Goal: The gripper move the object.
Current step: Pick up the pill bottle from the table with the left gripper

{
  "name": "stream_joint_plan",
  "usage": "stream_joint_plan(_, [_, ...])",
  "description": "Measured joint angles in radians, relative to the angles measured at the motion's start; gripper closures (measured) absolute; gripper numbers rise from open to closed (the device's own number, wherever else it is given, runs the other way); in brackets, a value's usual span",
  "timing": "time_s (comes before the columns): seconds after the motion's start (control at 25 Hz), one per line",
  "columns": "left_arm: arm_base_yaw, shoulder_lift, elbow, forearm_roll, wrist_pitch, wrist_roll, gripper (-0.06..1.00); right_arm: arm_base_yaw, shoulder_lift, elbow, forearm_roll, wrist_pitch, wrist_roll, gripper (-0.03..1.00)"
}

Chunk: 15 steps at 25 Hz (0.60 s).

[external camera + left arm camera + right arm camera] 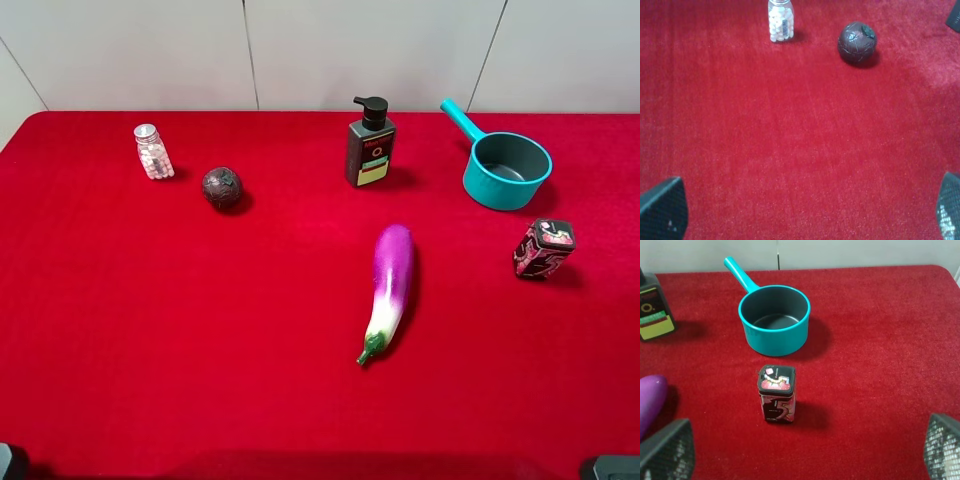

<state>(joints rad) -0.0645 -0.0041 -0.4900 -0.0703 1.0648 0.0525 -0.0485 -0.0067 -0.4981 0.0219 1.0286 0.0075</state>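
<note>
The small clear bottle [153, 152] with white pellets and a silver cap stands upright at the back left of the red table. It also shows in the left wrist view [780, 21], with its cap cut off by the frame edge. My left gripper [805, 215] is open and empty, well short of the bottle, with bare red cloth between its fingers. My right gripper [805, 450] is open and empty, and faces the red-black tin [777, 393]. In the exterior high view only dark corners of the arms show at the bottom edge.
A dark brown ball [222, 187] lies just right of the bottle. A dark pump bottle [370, 145] and a teal saucepan [505, 168] stand at the back. A purple eggplant [390, 285] lies mid-table. The tin [543, 248] stands at the right.
</note>
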Motion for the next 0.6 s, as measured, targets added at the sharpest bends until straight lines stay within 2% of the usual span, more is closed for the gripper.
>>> stream_joint_plan(0.6, [0.0, 0.0, 0.0, 0.0, 0.0, 0.0, -0.05, 0.0, 0.0, 0.0, 0.0, 0.0, 0.0, 0.27])
